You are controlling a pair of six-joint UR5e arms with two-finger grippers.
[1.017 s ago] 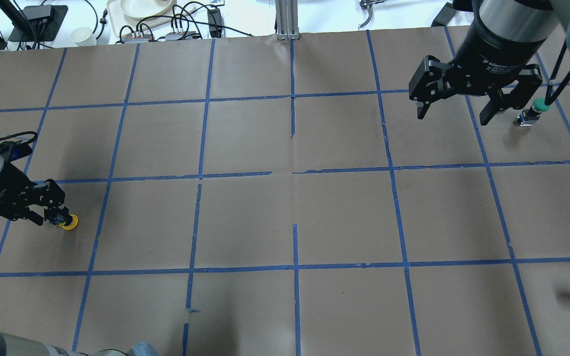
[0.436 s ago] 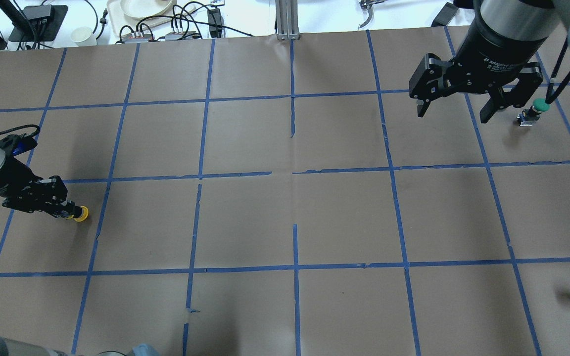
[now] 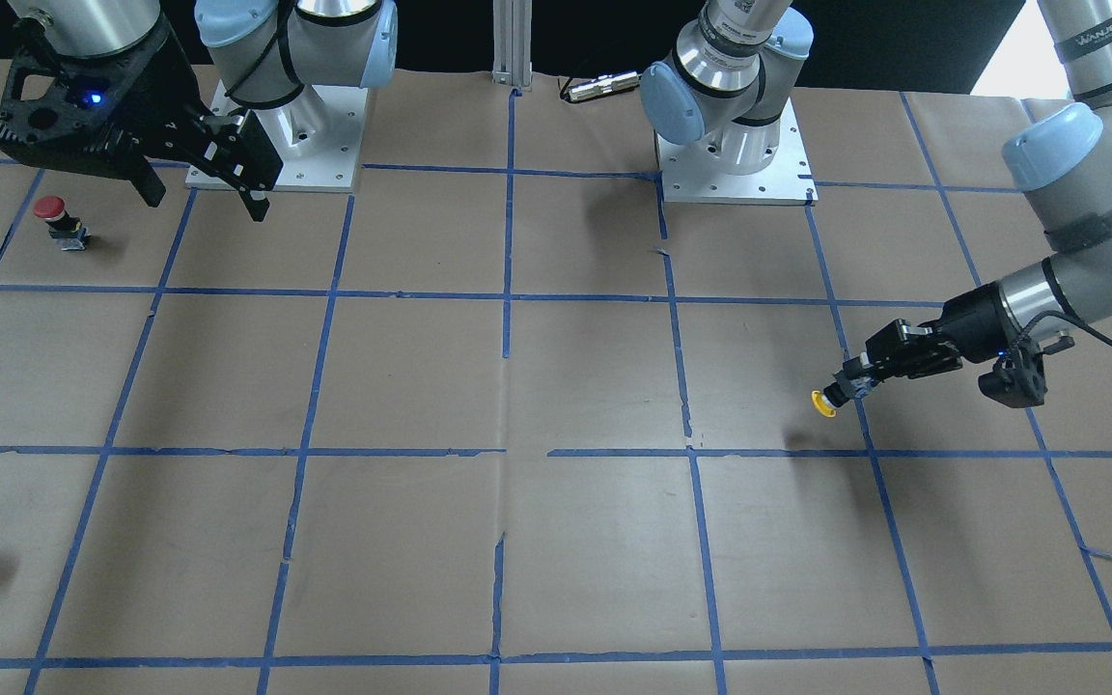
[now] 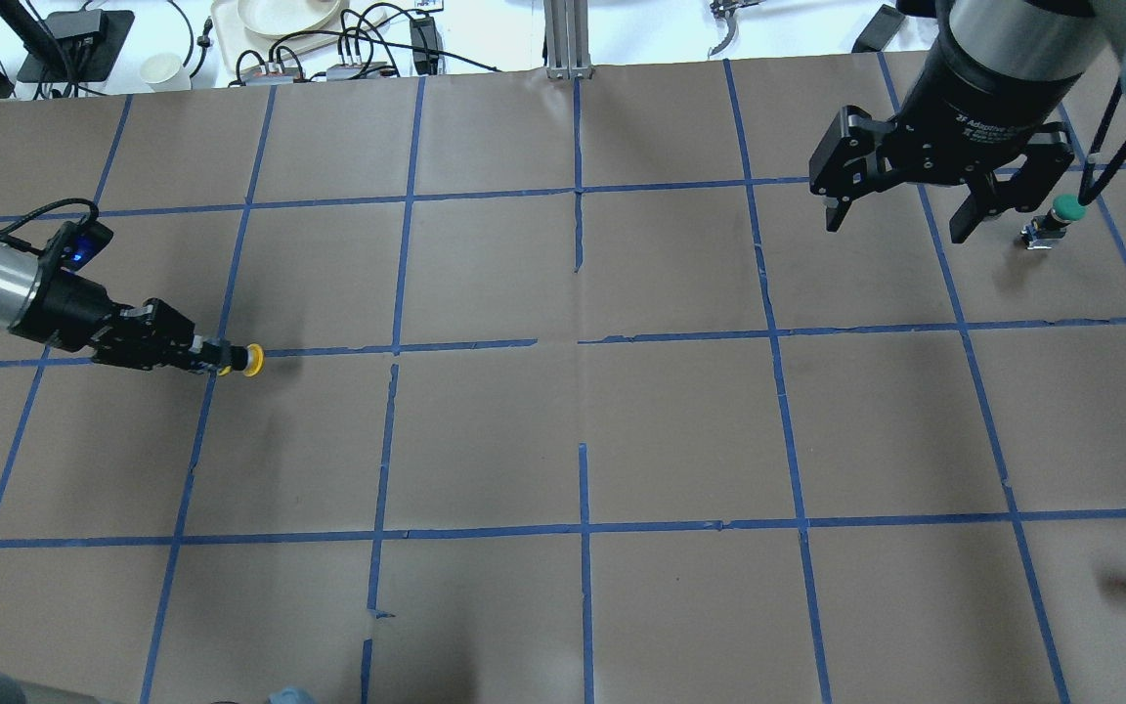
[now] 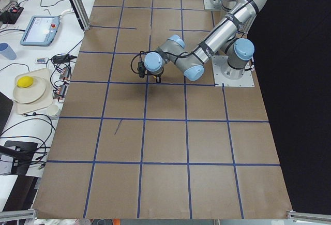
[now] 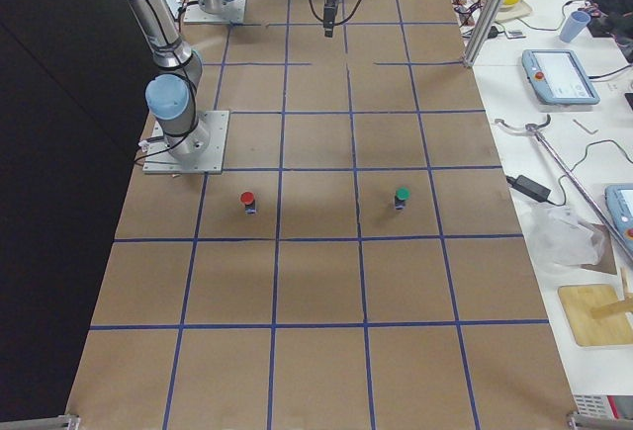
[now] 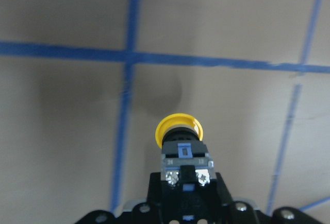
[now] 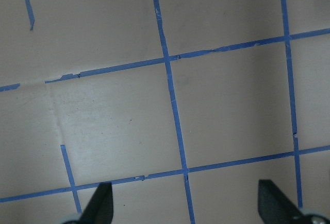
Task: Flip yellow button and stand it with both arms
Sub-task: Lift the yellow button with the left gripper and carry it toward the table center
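Left tool (image 4: pixel 213 355) clamps yellow button (image 4: pixel 250 360) by its body, axis steep, cap mostly down; carried inward since earlier. Right tool (image 4: pixel 895 227) wide open, empty.

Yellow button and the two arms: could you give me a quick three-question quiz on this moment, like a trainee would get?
1. True or false: the yellow button lies on the table.
2. The right gripper is: A) open, B) shut on nothing, C) shut on the yellow button.
3. Fill in: the yellow button is held cap down, at a tilt, by the ___ gripper.
Key: 1 false, it is held above the table; 2 A; 3 left gripper.
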